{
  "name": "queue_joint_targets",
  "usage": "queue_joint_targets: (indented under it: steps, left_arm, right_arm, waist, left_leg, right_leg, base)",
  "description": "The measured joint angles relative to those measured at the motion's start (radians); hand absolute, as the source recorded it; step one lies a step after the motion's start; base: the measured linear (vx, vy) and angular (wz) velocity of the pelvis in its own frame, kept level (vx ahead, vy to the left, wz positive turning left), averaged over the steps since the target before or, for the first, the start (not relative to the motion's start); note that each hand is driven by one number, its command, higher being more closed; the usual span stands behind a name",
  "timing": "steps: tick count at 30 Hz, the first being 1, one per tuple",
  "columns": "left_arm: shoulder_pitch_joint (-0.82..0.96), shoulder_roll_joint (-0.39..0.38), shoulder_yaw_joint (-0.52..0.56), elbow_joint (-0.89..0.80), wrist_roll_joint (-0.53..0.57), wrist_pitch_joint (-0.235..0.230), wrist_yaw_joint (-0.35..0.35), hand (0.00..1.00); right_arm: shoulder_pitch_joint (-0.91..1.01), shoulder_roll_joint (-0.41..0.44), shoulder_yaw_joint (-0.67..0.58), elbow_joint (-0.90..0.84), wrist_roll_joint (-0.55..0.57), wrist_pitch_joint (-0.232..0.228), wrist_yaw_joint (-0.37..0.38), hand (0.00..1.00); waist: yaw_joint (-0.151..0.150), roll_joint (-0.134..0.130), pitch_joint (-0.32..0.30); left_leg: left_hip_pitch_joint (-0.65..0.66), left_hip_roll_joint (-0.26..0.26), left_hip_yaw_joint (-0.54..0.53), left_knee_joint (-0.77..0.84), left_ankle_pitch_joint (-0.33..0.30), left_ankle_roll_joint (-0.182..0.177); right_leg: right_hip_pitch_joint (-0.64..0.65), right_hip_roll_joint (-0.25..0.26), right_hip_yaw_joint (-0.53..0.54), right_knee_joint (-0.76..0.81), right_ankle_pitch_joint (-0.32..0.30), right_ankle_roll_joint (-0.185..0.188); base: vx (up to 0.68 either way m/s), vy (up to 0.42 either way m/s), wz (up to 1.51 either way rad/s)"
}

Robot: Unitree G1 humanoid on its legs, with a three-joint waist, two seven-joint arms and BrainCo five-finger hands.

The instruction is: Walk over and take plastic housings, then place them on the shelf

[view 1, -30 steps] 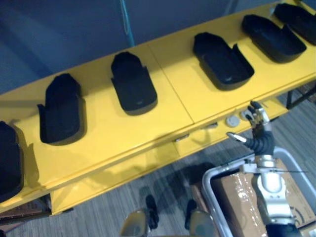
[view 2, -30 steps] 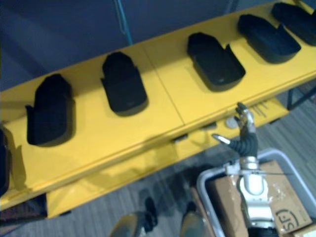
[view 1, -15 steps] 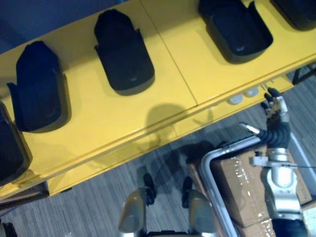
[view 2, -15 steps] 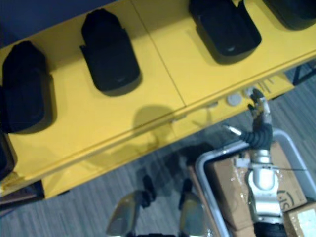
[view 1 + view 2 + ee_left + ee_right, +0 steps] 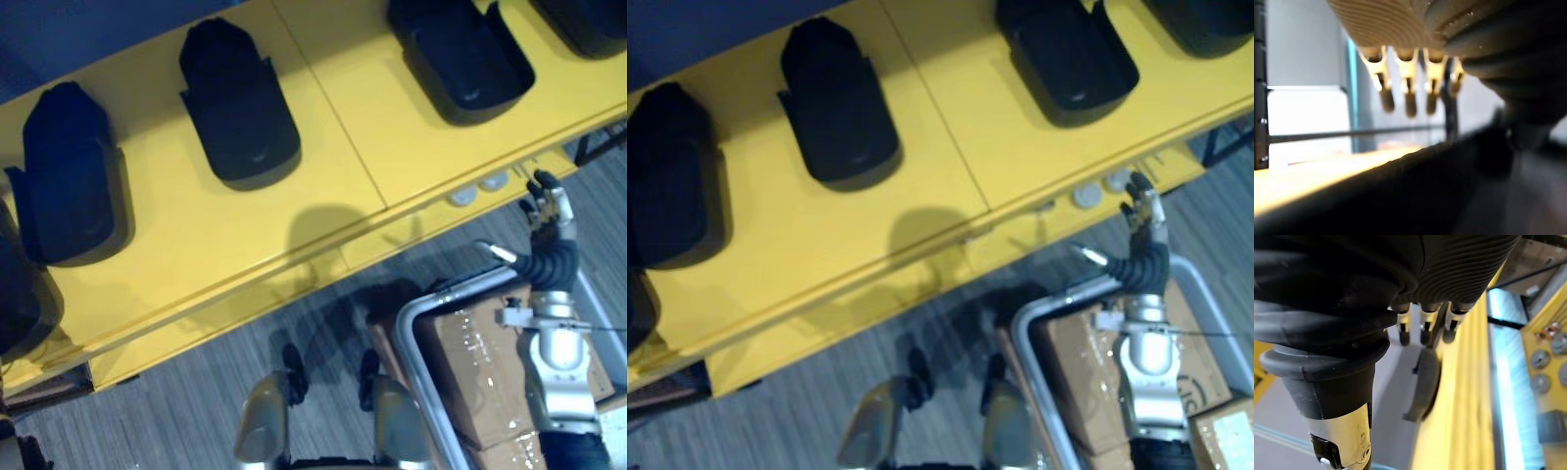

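Right hand (image 5: 547, 217) of mine, empty and loose-fingered, hangs just beside the front edge of the yellow desk (image 5: 343, 127), so stepping closer could knock it there before it reaches the nearest black plastic housing (image 5: 460, 59).

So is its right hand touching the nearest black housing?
Apart. The left eye view shows the right hand off the yellow shelf's front edge, bare shelf between it and the housing.

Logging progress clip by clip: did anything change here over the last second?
The camera shifted, closer over the yellow shelf, and the left robot hand opened. The black housings lie on it as before; the right robot hand stays raised by its front edge, open and empty.
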Motion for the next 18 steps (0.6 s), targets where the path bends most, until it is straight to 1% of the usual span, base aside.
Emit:
queue_joint_targets:
  steps: [1,2,3,4,5,6,7,8,9,10,11,12,13,14,15,16,17,18]
  left_arm:
    - [0.0,0.0,0.024,-0.016,-0.048,-0.021,0.055,0.0]
    - [-0.001,0.001,0.05,-0.03,-0.086,-0.07,0.116,0.0]
    - [-0.001,0.001,0.06,-0.037,-0.089,-0.092,0.138,0.0]
    - [-0.001,0.002,0.067,-0.058,-0.106,-0.141,0.177,0.0]
    - [-0.001,0.002,0.067,-0.074,-0.114,-0.2,0.206,0.0]
    - [-0.001,0.002,0.067,-0.082,-0.115,-0.223,0.217,0.0]
    - [0.0,0.002,0.067,-0.096,-0.123,-0.281,0.243,0.0]
    - [-0.001,0.002,0.066,-0.108,-0.125,-0.348,0.271,0.0]
    - [-0.001,0.001,0.066,-0.117,-0.125,-0.376,0.286,0.0]
    - [-0.001,0.001,0.065,-0.131,-0.129,-0.424,0.308,0.0]
    - [-0.001,0.0,0.064,-0.136,-0.142,-0.449,0.321,0.0]
    - [-0.002,-0.005,0.066,-0.146,-0.165,-0.495,0.34,0.0]
    - [-0.009,-0.027,0.071,-0.183,-0.191,-0.527,0.35,0.0]
    - [-0.011,-0.046,0.077,-0.213,-0.203,-0.548,0.355,0.0]
    - [-0.011,-0.095,0.079,-0.289,-0.223,-0.585,0.356,0.0]
    - [-0.009,-0.16,0.08,-0.379,-0.228,-0.607,0.356,0.0]
    - [-0.006,-0.194,0.079,-0.422,-0.228,-0.614,0.355,0.0]
    - [0.01,-0.27,0.079,-0.513,-0.225,-0.628,0.355,0.0]
  right_arm:
    - [0.017,0.01,0.005,-0.009,0.0,-0.003,0.006,0.0]
    - [0.029,0.026,0.012,-0.009,0.0,-0.007,0.018,0.0]
    - [0.034,0.033,0.018,-0.009,0.0,-0.01,0.02,0.0]
    - [0.04,0.044,0.037,-0.009,-0.001,-0.014,0.023,0.0]
    - [0.045,0.047,0.059,-0.009,-0.002,-0.019,0.032,0.0]
    - [0.046,0.046,0.068,-0.009,-0.002,-0.023,0.037,0.0]
    - [0.047,0.047,0.086,-0.009,-0.002,-0.039,0.038,0.0]
    - [0.043,0.048,0.098,-0.009,-0.003,-0.067,0.036,0.0]
    - [0.038,0.048,0.103,-0.008,-0.003,-0.081,0.036,0.0]
    - [0.018,0.047,0.116,-0.008,-0.003,-0.102,0.035,0.0]
    - [0.003,0.048,0.121,-0.008,-0.003,-0.111,0.038,0.0]
    - [-0.032,0.046,0.139,-0.007,-0.002,-0.127,0.045,0.0]
    - [-0.072,0.047,0.158,-0.007,-0.001,-0.13,0.055,0.0]
    - [-0.092,0.047,0.171,-0.007,0.002,-0.13,0.063,0.0]
    - [-0.131,0.049,0.209,-0.006,0.02,-0.13,0.075,0.0]
    - [-0.174,0.062,0.247,-0.004,0.032,-0.129,0.092,0.0]
    - [-0.194,0.07,0.269,-0.004,0.041,-0.129,0.099,0.0]
    - [-0.232,0.089,0.308,-0.002,0.041,-0.129,0.11,0.0]
  waist:
    - [0.0,0.0,-0.002]
    - [0.001,-0.002,-0.016]
    - [0.002,-0.002,-0.03]
    - [0.003,-0.004,-0.064]
    - [0.008,-0.004,-0.104]
    - [0.01,-0.004,-0.125]
    - [0.012,-0.005,-0.167]
    - [0.012,-0.007,-0.201]
    - [0.012,-0.008,-0.214]
    - [0.013,-0.012,-0.238]
    - [0.013,-0.013,-0.245]
    - [0.014,-0.014,-0.259]
    - [0.015,-0.012,-0.267]
    - [0.017,-0.012,-0.277]
    - [0.02,-0.011,-0.293]
    - [0.025,-0.011,-0.295]
    - [0.03,-0.012,-0.298]
    - [0.041,-0.012,-0.304]
  left_leg:
    - [0.019,-0.004,-0.001,-0.016,0.003,-0.003]
    - [0.034,-0.006,-0.002,-0.032,0.006,-0.007]
    - [0.039,-0.008,-0.004,-0.041,0.009,-0.008]
    - [0.053,-0.013,-0.006,-0.06,0.016,-0.011]
    - [0.075,-0.017,-0.007,-0.081,0.019,-0.014]
    - [0.086,-0.019,-0.009,-0.092,0.02,-0.014]
    - [0.108,-0.021,-0.011,-0.112,0.021,-0.016]
    - [0.129,-0.024,-0.017,-0.129,0.021,-0.016]
    - [0.14,-0.025,-0.02,-0.136,0.021,-0.016]
    - [0.161,-0.027,-0.024,-0.153,0.023,-0.019]
    - [0.171,-0.027,-0.026,-0.159,0.023,-0.02]
    - [0.187,-0.026,-0.029,-0.17,0.026,-0.024]
    - [0.211,-0.024,-0.035,-0.192,0.032,-0.032]
    - [0.218,-0.023,-0.039,-0.203,0.036,-0.036]
    - [0.228,-0.023,-0.053,-0.225,0.045,-0.042]
    - [0.237,-0.023,-0.068,-0.247,0.059,-0.046]
    - [0.238,-0.023,-0.081,-0.255,0.064,-0.048]
    - [0.238,-0.027,-0.105,-0.271,0.077,-0.05]
  right_leg:
    - [0.02,0.0,-0.005,-0.015,0.0,0.001]
    - [0.038,0.0,-0.013,-0.031,0.001,0.001]
    - [0.044,0.0,-0.017,-0.039,0.002,0.002]
    - [0.062,0.001,-0.022,-0.064,0.005,0.004]
    - [0.088,0.004,-0.025,-0.091,0.008,0.005]
    - [0.103,0.006,-0.027,-0.108,0.01,0.006]
    - [0.136,0.01,-0.037,-0.144,0.016,0.008]
    - [0.17,0.013,-0.05,-0.18,0.021,0.008]
    - [0.186,0.015,-0.053,-0.195,0.023,0.008]
    - [0.214,0.018,-0.06,-0.22,0.026,0.008]
    - [0.228,0.02,-0.064,-0.231,0.029,0.007]
    - [0.25,0.026,-0.07,-0.251,0.037,0.006]
    - [0.275,0.034,-0.076,-0.269,0.051,0.009]
    - [0.281,0.037,-0.079,-0.275,0.053,0.009]
    - [0.296,0.043,-0.09,-0.29,0.062,0.008]
    - [0.316,0.049,-0.115,-0.303,0.072,0.01]
    - [0.321,0.05,-0.13,-0.308,0.073,0.01]
    - [0.326,0.052,-0.157,-0.313,0.074,0.01]
  base:
    - [0.04,-0.013,0.03]
    - [0.04,-0.013,0.06]
    - [0.1,-0.023,0.1]
    - [0.15,-0.028,0.11]
    - [0.2,-0.032,0.09]
    - [0.2,-0.025,0.08]
    - [0.2,-0.024,0.13]
    - [0.2,-0.027,0.14]
    - [0.19,-0.032,0.14]
    - [0.13,-0.032,0.07]
    - [0.14,-0.046,0.06]
    - [0.12,-0.064,0.06]
    - [0.1,-0.054,0.08]
    - [0.08,-0.062,0.18]
    - [0.04,-0.05,0.31]
    - [0.03,-0.06,0.36]
    - [0.0,-0.054,0.49]
    - [0.01,-0.049,0.61]
